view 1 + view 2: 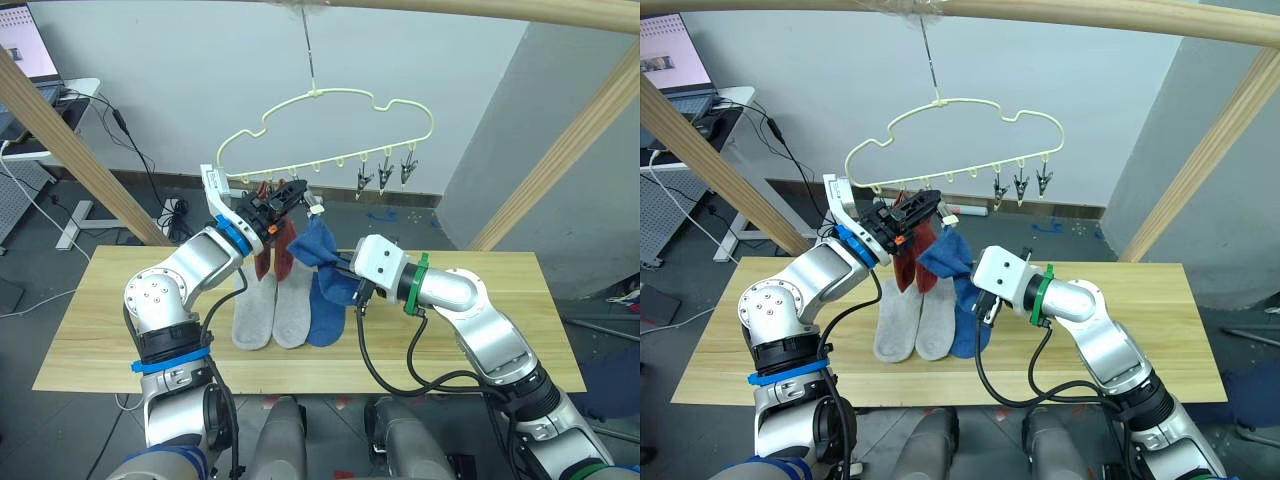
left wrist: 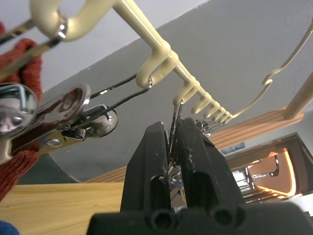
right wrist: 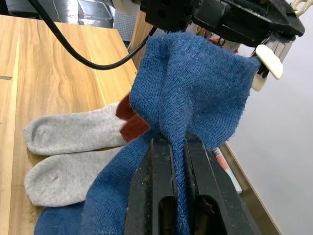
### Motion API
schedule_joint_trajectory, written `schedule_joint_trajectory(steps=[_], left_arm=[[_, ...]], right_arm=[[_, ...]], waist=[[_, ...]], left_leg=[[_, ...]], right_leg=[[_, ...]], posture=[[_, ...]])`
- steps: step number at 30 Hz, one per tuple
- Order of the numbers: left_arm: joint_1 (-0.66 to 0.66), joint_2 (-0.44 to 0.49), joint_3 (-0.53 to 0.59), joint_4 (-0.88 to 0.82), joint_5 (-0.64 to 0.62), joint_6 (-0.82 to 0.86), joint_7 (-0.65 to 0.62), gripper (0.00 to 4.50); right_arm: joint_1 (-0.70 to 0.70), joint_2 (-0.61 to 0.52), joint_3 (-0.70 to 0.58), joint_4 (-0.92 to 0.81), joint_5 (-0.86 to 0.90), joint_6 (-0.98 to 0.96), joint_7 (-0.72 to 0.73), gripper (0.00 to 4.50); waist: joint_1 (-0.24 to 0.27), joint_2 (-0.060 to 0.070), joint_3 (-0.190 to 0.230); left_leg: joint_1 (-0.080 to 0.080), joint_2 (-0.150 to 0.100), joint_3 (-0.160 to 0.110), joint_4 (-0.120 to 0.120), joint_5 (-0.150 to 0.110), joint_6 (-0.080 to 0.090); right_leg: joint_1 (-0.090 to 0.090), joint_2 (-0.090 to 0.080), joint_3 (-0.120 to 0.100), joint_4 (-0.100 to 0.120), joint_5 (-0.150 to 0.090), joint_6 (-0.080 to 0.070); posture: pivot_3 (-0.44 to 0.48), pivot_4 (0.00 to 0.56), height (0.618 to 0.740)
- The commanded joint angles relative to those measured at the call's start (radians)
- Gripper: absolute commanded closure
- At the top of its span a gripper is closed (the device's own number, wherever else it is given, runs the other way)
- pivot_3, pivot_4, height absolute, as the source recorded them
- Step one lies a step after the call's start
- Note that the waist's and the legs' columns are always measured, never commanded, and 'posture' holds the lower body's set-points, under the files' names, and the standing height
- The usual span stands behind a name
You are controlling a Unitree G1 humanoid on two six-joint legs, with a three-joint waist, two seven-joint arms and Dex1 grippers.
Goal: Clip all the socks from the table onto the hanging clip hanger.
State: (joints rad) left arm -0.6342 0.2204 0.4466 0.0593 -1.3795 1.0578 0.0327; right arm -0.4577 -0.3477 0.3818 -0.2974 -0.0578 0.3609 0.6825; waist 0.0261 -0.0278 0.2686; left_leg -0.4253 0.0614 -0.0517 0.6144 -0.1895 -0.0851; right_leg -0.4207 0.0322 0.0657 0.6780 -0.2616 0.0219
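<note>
left gripper [image 1: 292,190]: up at the hanger [image 1: 330,130], jaws pinched on a clip [image 2: 173,117] under its bottom bar
right gripper [image 3: 168,161]: jaws clamped on a blue sock [image 1: 312,243], holding it up right next to the left gripper
red socks [image 1: 912,255]: two, already hanging from clips at the hanger's left end
grey socks [image 1: 272,312]: two, flat on the table [image 1: 480,330], side by side
other blue sock [image 1: 326,310]: on the table, touching the grey pair
spare clips [image 1: 385,175]: three dangling empty at the hanger's right end
</note>
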Motion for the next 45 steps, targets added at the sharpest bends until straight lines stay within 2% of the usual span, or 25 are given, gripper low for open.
schedule_joint_trajectory(steps=[1, 13, 21, 31, 35, 36, 39, 41, 43, 44, 45], left_arm=[[0.029, 0.007, -0.019, -0.023, -0.011, 0.012, 0.017, 4.50], [0.051, 0.032, -0.056, -0.048, -0.024, 0.019, 0.007, 4.50], [0.070, 0.057, -0.095, -0.093, 0.039, -0.024, -0.055, 4.50], [0.075, 0.102, -0.069, -0.105, 0.002, -0.023, -0.088, 1.42], [0.100, 0.218, -0.083, -0.161, 0.046, 0.007, -0.142, 0.14], [0.113, 0.256, -0.092, -0.187, 0.065, 0.013, -0.160, 0.01], [0.156, 0.359, -0.141, -0.298, 0.190, 0.001, -0.144, 0.01], [0.202, 0.351, -0.141, -0.377, 0.279, -0.098, -0.141, 0.01], [0.256, 0.375, -0.140, -0.415, 0.281, -0.088, -0.186, 0.00], [0.280, 0.394, -0.149, -0.424, 0.293, -0.091, -0.235, 0.00], [0.305, 0.409, -0.153, -0.442, 0.287, -0.093, -0.293, 0.00]], right_arm=[[-0.027, 0.008, -0.005, -0.006, 0.000, -0.039, 0.000, 4.49], [-0.063, 0.005, -0.012, 0.048, -0.014, -0.094, -0.009, 4.49], [-0.057, 0.008, -0.007, 0.049, -0.023, -0.102, -0.006, 4.49], [-0.048, 0.035, -0.020, 0.084, -0.018, -0.107, -0.025, 4.50], [-0.021, 0.082, -0.068, 0.108, 0.031, -0.055, -0.058, 4.50], [-0.016, 0.092, -0.079, 0.113, 0.041, -0.043, -0.066, 4.50], [-0.013, 0.108, -0.101, 0.138, 0.045, -0.043, -0.087, 4.50], [-0.013, 0.120, -0.114, 0.155, 0.047, -0.047, -0.105, 4.50], [-0.005, 0.137, -0.137, 0.164, 0.074, -0.026, -0.116, 3.92], [0.003, 0.137, -0.144, 0.163, 0.079, -0.020, -0.118, 3.72], [0.016, 0.133, -0.146, 0.158, 0.079, -0.017, -0.116, 3.32]], waist=[[0.000, 0.000, 0.000], [0.000, 0.000, 0.000], [0.001, 0.000, 0.000], [0.005, 0.000, 0.000], [0.004, 0.000, 0.000], [0.004, 0.000, 0.000], [0.006, 0.000, 0.000], [0.010, 0.000, 0.000], [0.021, 0.000, 0.000], [0.025, 0.000, 0.000], [0.027, 0.000, 0.000]], left_leg=[[0.000, 0.000, 0.000, 0.000, 0.000, 0.000], [0.000, 0.000, 0.000, 0.000, 0.000, 0.000], [0.000, 0.000, 0.000, -0.001, 0.000, 0.000], [-0.001, 0.000, -0.001, -0.001, 0.000, -0.001], [-0.001, 0.000, -0.001, -0.001, 0.000, -0.001], [-0.001, 0.000, -0.001, -0.001, 0.000, -0.001], [-0.001, 0.000, -0.001, -0.002, 0.001, -0.001], [-0.001, 0.000, 0.000, -0.003, 0.000, -0.001], [-0.001, 0.000, 0.000, -0.003, 0.000, -0.001], [-0.001, 0.000, 0.000, -0.003, 0.000, -0.001], [-0.001, 0.000, 0.000, -0.003, 0.000, -0.001]], right_leg=[[0.000, 0.000, 0.000, 0.000, 0.000, 0.000], [0.000, 0.000, 0.000, 0.000, 0.000, 0.000], [0.000, 0.000, 0.000, 0.000, 0.000, 0.000], [-0.001, 0.000, -0.001, 0.000, 0.000, 0.000], [-0.001, 0.000, -0.001, 0.000, 0.000, 0.000], [-0.002, 0.000, -0.001, 0.000, 0.000, 0.000], [-0.002, 0.000, -0.001, 0.000, 0.000, 0.000], [-0.002, -0.001, -0.001, -0.001, 0.000, 0.000], [-0.002, -0.001, -0.001, -0.002, 0.000, 0.000], [-0.002, -0.001, -0.001, -0.002, 0.000, 0.000], [-0.003, -0.001, -0.001, -0.002, 0.000, 0.000]], posture=[[0.193, 0.257, 0.740], [0.193, 0.245, 0.740], [0.198, 0.239, 0.740], [0.211, 0.230, 0.740], [0.217, 0.228, 0.740], [0.218, 0.228, 0.740], [0.232, 0.227, 0.740], [0.235, 0.227, 0.740], [0.244, 0.223, 0.740], [0.247, 0.223, 0.740], [0.253, 0.223, 0.740]])
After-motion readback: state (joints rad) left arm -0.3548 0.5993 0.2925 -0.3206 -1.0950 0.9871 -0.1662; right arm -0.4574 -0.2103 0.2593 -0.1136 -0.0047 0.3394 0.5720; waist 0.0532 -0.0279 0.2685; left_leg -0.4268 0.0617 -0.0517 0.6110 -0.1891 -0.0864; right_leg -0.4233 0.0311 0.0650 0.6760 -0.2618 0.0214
